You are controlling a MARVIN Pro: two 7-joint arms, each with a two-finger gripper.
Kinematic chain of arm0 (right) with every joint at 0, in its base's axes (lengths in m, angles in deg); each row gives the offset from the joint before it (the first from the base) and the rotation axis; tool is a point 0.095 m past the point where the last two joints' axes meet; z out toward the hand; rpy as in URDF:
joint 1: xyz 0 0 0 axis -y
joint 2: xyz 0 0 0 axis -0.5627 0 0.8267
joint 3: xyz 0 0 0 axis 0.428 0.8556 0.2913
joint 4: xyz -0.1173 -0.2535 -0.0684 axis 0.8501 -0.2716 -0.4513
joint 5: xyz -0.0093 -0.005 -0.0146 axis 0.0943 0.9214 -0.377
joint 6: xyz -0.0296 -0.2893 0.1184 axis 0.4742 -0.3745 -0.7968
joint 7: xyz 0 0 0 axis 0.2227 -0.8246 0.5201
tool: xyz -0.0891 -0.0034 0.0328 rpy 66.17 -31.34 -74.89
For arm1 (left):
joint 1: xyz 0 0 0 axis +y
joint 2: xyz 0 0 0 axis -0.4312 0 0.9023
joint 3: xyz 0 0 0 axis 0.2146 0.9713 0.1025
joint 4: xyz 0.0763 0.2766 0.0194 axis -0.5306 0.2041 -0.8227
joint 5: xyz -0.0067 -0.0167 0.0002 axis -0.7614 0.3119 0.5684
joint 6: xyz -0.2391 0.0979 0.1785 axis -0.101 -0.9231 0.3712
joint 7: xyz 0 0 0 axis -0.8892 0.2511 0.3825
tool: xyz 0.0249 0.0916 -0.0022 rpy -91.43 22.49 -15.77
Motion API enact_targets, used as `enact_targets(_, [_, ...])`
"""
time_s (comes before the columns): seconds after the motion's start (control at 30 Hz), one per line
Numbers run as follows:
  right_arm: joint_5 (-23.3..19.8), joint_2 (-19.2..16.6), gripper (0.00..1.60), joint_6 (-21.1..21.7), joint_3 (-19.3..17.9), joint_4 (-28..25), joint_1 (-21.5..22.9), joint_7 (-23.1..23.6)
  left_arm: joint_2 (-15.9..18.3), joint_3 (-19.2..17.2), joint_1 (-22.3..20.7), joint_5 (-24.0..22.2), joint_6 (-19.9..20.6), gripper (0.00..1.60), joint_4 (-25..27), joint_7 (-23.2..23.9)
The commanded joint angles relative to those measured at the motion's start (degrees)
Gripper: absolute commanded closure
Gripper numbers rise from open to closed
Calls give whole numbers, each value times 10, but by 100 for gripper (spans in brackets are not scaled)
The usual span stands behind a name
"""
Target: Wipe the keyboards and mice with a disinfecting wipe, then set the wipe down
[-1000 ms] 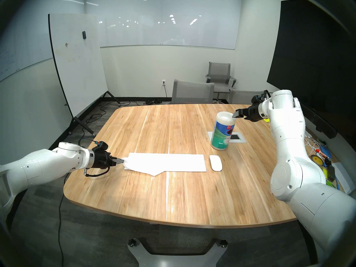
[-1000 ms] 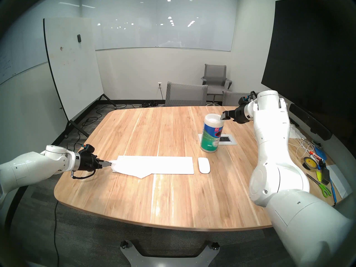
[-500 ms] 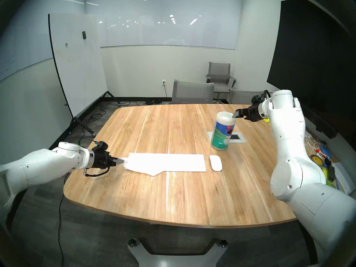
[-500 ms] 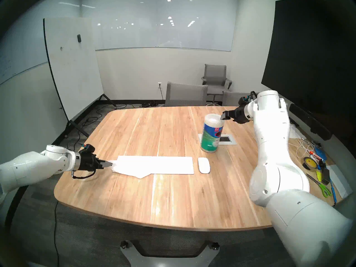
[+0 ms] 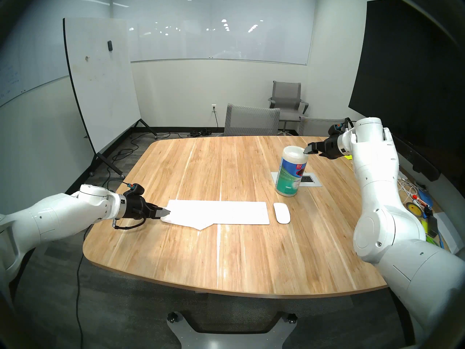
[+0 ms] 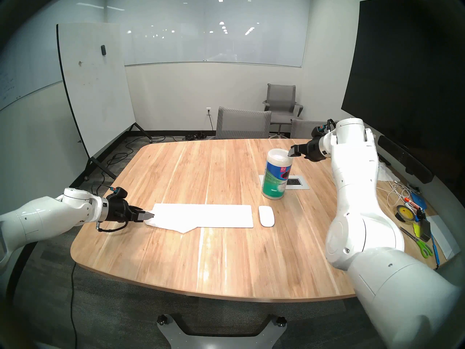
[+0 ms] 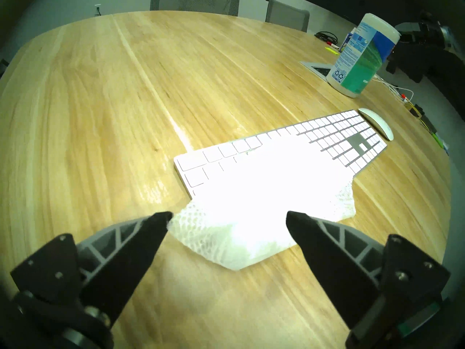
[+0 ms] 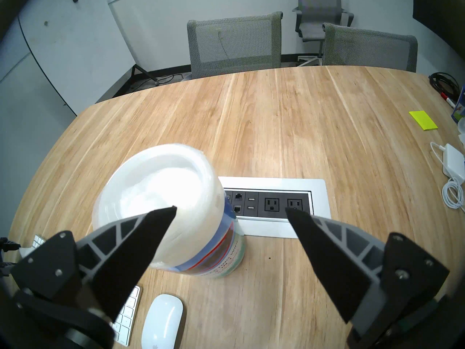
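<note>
the disinfecting wipe (image 7: 221, 242) is a thin white sheet with a quilted, net-like texture, spread flat over the left half of the keyboard (image 5: 241, 212). its near edge spills off onto the wooden worktop (image 5: 226, 260) in a pointed flap, and its left end lies rumpled on the wood past the keyboard's left end. the middle of the sheet is blown out to plain white in the left wrist view. the keyboard is slim and white with white keys and a number pad, lying lengthwise across the worktop. the white oval mouse (image 5: 281, 213) sits just beside its right end, apart from it.

the left gripper (image 7: 227, 221) has its fingers spread wide, one tip at the rumpled left end of the wipe and the other over the sheet. it pinches nothing, and the wipe lies loose on the worktop.

the right gripper (image 8: 230, 212) is spread wide too and holds nothing. it hangs above and beside the white top of the wipes canister (image 5: 290, 173), which stands upright by the power outlet panel (image 8: 274, 207) set in the worktop, well behind the mouse.
</note>
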Motion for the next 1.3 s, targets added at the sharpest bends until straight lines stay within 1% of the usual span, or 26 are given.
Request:
enact_targets(0.0, [-3, 0, 0, -1, -2, -10, 14, 4, -15, -11, -40, 23, 10, 0, 5, 1])
enact_targets(0.2, [-3, 0, 0, -1, -2, -9, 14, 4, -22, -13, -58, 42, 23, 0, -2, 7])
enact_targets(0.3, [-3, 0, 0, -1, -1, -10, 14, 4, -26, -12, -66, 53, 35, 0, -5, 13])
enact_targets(0.37, [-3, 0, 0, -1, -1, -10, 14, 4, -30, -10, -73, 62, 52, 0, -10, 22])
enact_targets(0.4, [-3, 0, 0, -1, -1, -10, 14, 4, -30, -10, -73, 62, 52, 0, -10, 22])
enact_targets(0.57, [-3, 0, 0, -1, -1, -10, 14, 5, -40, -5, -78, 76, 72, 0, -22, 42])
enact_targets(0.77, [-3, 0, 0, -1, -1, -10, 14, 5, -53, -1, -91, 92, 89, 0, -39, 80])
enact_targets(0.93, [-3, 0, 0, -1, -1, -10, 14, 4, -69, 3, -106, 112, 106, 0, -55, 101])
enact_targets(0.97, [-3, 0, 0, -1, -1, -10, 14, 4, -78, 7, -112, 123, 112, 0, -66, 111])
enact_targets(1.0, [-3, 0, 0, -1, -1, -10, 14, 4, -78, 7, -112, 123, 112, 0, -66, 111])
enact_targets(1.27, [-3, 0, 0, -1, -1, -10, 14, 4, -112, 19, -126, 156, 129, 0, -103, 142])
